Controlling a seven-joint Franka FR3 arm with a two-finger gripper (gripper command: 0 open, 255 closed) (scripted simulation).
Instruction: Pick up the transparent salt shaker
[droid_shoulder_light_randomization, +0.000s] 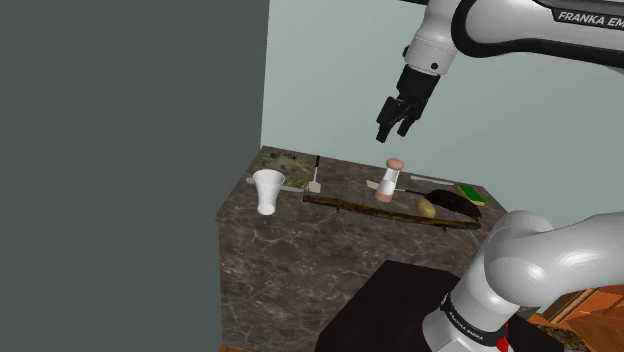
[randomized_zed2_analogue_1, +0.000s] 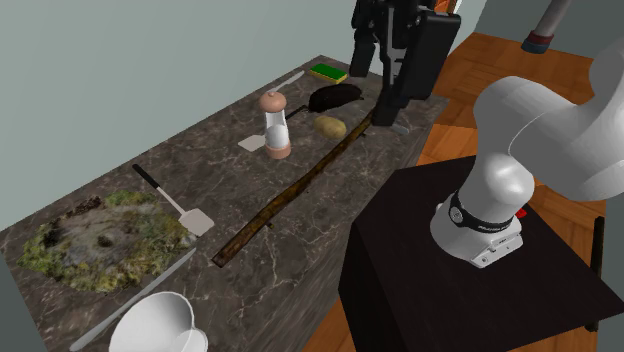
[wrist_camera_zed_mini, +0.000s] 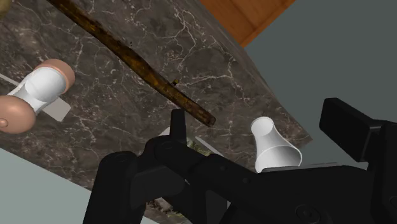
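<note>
Shoulder view: the black gripper (droid_shoulder_light_randomization: 394, 133) hangs in the air above the salt shaker (droid_shoulder_light_randomization: 390, 181), its fingers apart and clasping nothing. The shaker, clear-bodied with tan ends, stands upright on a dark marbled table (droid_shoulder_light_randomization: 290, 250). A long brown stick (droid_shoulder_light_randomization: 380, 208) lies just beside it, a white cup (droid_shoulder_light_randomization: 267, 190) well apart. A pale grey-green wall (droid_shoulder_light_randomization: 330, 70) rises behind the shaker.

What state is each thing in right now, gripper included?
Gripper: open, holding nothing, in the air above the counter.
Salt shaker: upright on the counter, untouched.
White cup: upright, mouth up.
Stick: lying flat on the counter.
</note>
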